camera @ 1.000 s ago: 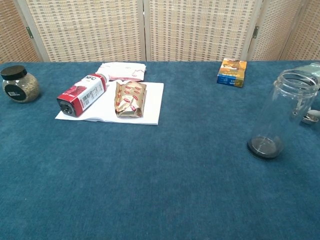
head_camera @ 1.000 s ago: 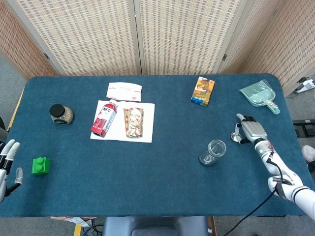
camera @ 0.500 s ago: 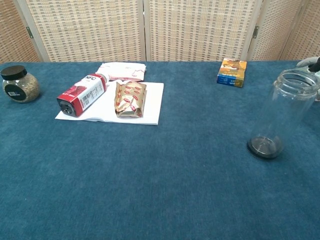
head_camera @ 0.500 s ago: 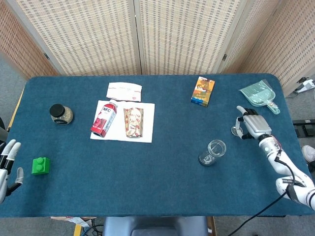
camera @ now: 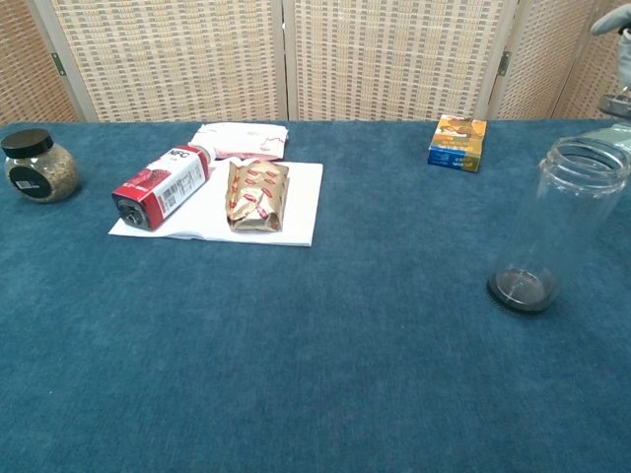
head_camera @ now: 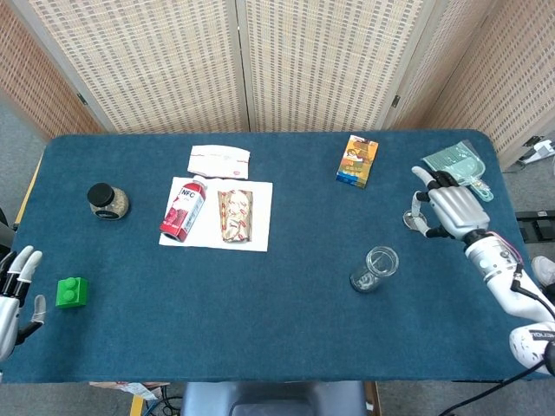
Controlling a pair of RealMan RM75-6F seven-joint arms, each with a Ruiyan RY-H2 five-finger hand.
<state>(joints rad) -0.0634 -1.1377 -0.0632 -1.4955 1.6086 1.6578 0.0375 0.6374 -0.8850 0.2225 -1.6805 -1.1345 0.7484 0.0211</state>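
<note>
Right robot hand [head_camera: 450, 211] raised, holding a round metal lid, above table [head_camera: 295, 295] beside clear jar [head_camera: 375, 268].

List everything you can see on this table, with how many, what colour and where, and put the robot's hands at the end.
glass jar: 1, clear, upright, lidless, right of centre
green block: 1, green, near left edge
lidded jar: 1, black lid, far left
white sheet: 1, white, left of centre
red carton: 1, red and white, lying on the sheet
snack packet: 1, gold and red, on the sheet
white packet: 1, white, behind the sheet
small box: 1, orange and blue, rear right
dustpan: 1, pale green, far right rear
table: 1, blue cloth
left hand: open, beside the green block
right hand: holding a round metal lid, between glass jar and dustpan
</note>
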